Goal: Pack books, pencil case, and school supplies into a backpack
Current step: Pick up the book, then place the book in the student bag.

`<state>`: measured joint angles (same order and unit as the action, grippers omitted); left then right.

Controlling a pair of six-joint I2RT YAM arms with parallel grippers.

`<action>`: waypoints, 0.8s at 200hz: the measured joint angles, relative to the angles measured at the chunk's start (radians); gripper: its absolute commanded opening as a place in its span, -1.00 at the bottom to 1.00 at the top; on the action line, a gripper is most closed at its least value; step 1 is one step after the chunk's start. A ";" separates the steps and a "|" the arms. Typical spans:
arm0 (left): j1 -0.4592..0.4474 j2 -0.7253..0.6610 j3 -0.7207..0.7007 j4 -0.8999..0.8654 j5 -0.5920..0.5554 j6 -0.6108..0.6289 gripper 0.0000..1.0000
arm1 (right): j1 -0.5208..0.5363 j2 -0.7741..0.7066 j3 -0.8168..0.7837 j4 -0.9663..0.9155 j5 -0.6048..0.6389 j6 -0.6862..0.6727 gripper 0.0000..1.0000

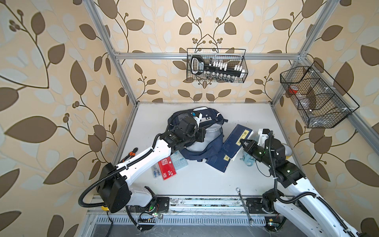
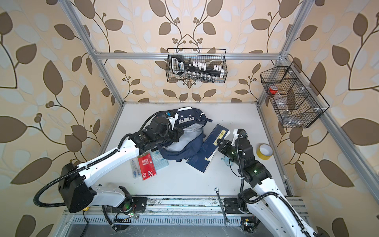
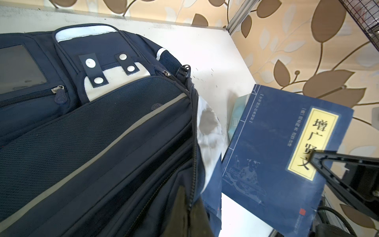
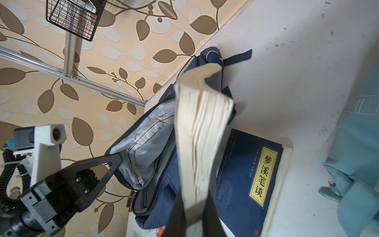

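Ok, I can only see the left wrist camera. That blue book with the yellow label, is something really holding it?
Observer: Yes. The right wrist view shows the right end effector shut on the navy book at its page edges, holding it up at a tilt.
Operator: And is the bag open for it?
Observer: Yes. The left end effector pinches the rim of the backpack, and grey lining shows inside.
Operator: Where's the red one?
Observer: The red booklet lies flat on the table beside the calculator, near the left arm.
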<state>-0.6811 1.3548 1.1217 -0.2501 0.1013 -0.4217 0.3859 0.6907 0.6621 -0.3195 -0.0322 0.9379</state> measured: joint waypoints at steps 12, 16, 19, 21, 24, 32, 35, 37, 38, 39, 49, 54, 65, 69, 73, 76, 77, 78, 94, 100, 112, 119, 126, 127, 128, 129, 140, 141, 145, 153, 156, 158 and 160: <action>0.000 0.000 -0.004 0.008 0.000 0.000 -1.00 | 0.000 0.004 0.039 -0.013 0.010 -0.004 -1.00; 0.000 0.000 -0.006 0.012 0.000 0.000 -1.00 | 0.000 0.005 0.050 -0.016 0.013 -0.006 -1.00; 0.000 0.000 -0.008 0.014 0.000 0.000 -1.00 | 0.000 0.005 0.057 -0.017 0.014 -0.008 -1.00; 0.000 0.000 -0.009 0.015 0.000 0.000 -1.00 | 0.000 0.005 0.063 -0.017 0.015 -0.008 -1.00; 0.000 0.000 -0.010 0.016 0.000 -0.001 -1.00 | 0.000 0.005 0.070 -0.018 0.018 -0.008 -1.00; 0.000 0.000 -0.013 0.016 0.000 -0.001 -1.00 | 0.000 0.004 0.081 -0.018 0.022 -0.008 -1.00; 0.000 0.000 -0.013 0.016 0.000 -0.001 -1.00 | 0.000 0.003 0.084 -0.017 0.022 -0.008 -1.00; 0.000 0.000 -0.014 0.016 0.000 -0.001 -1.00 | 0.000 0.002 0.085 -0.016 0.021 -0.007 -1.00; 0.000 0.000 -0.014 0.015 0.000 -0.002 -1.00 | 0.000 0.002 0.086 -0.015 0.021 -0.008 -1.00; 0.000 0.000 -0.014 0.015 0.000 -0.001 -1.00 | 0.000 0.001 0.087 -0.014 0.021 -0.008 -1.00; 0.000 0.002 -0.016 0.013 0.000 -0.003 -1.00 | 0.001 -0.008 0.088 -0.014 0.023 -0.008 -1.00; 0.000 0.005 -0.016 0.013 0.000 -0.004 -1.00 | 0.001 -0.011 0.088 -0.019 0.024 -0.008 -1.00; 0.000 0.007 -0.016 0.014 0.002 -0.007 -1.00 | 0.000 -0.016 0.087 -0.020 0.024 -0.005 -1.00; 0.000 0.008 -0.016 0.015 0.002 -0.008 -1.00 | 0.000 -0.016 0.087 -0.019 0.023 -0.003 -1.00; 0.000 0.008 -0.016 0.015 0.003 -0.008 -1.00 | 0.000 -0.015 0.087 -0.015 0.020 0.001 -1.00; 0.000 0.008 -0.016 0.015 0.003 -0.009 -1.00 | 0.000 -0.013 0.087 -0.013 0.017 0.004 -1.00; 0.000 0.008 -0.016 0.015 0.003 -0.009 -1.00 | 0.000 -0.012 0.087 -0.013 0.016 0.004 -1.00; 0.000 0.008 -0.016 0.015 0.003 -0.010 -1.00 | 0.000 -0.011 0.087 -0.011 0.015 0.005 -1.00; 0.001 0.008 -0.016 0.016 0.003 -0.017 -1.00 | 0.002 0.005 0.070 0.019 -0.008 0.027 -1.00; 0.001 0.008 -0.016 0.018 0.003 -0.022 -1.00 | 0.006 0.010 0.049 0.045 -0.016 0.039 -1.00; 0.002 0.008 -0.016 0.023 0.005 -0.029 -1.00 | 0.018 0.018 -0.008 0.093 -0.037 0.064 -1.00; 0.002 0.008 -0.016 0.027 0.007 -0.032 -1.00 | 0.024 0.027 -0.041 0.112 -0.050 0.075 -1.00; 0.002 0.008 -0.016 0.031 0.013 -0.034 -1.00 | 0.029 0.043 -0.071 0.130 -0.069 0.085 -1.00; 0.002 0.008 -0.016 0.032 0.014 -0.034 -1.00 | 0.030 0.045 -0.074 0.131 -0.071 0.085 -1.00; 0.002 0.008 -0.016 0.033 0.014 -0.034 -1.00 | 0.031 0.049 -0.079 0.135 -0.074 0.087 -1.00; 0.002 0.008 -0.016 0.034 0.015 -0.035 -1.00 | 0.031 0.051 -0.081 0.138 -0.077 0.088 -1.00; 0.002 0.008 -0.016 0.037 0.023 -0.037 -1.00 | 0.033 0.100 -0.116 0.178 -0.113 0.100 -1.00; 0.002 0.008 -0.016 0.037 0.023 -0.037 -1.00 | 0.033 0.103 -0.118 0.180 -0.116 0.101 -1.00; 0.002 0.008 -0.016 0.036 0.023 -0.038 -1.00 | 0.033 0.126 -0.126 0.196 -0.130 0.105 -1.00; 0.002 0.008 -0.016 0.034 0.026 -0.039 -1.00 | 0.032 0.166 -0.134 0.224 -0.153 0.109 -1.00; 0.002 0.008 -0.016 0.033 0.026 -0.039 -1.00 | 0.032 0.179 -0.135 0.235 -0.161 0.111 -1.00; 0.002 0.008 -0.016 0.032 0.026 -0.040 -1.00 | 0.032 0.188 -0.137 0.241 -0.167 0.111 -1.00; 0.002 0.008 -0.016 0.031 0.026 -0.040 -1.00 | 0.032 0.196 -0.137 0.248 -0.172 0.112 -1.00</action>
<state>-0.6792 1.3628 1.1061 -0.2188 0.1276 -0.4622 0.4179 0.8864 0.5251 -0.0719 -0.2047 1.0496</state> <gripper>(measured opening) 0.047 0.089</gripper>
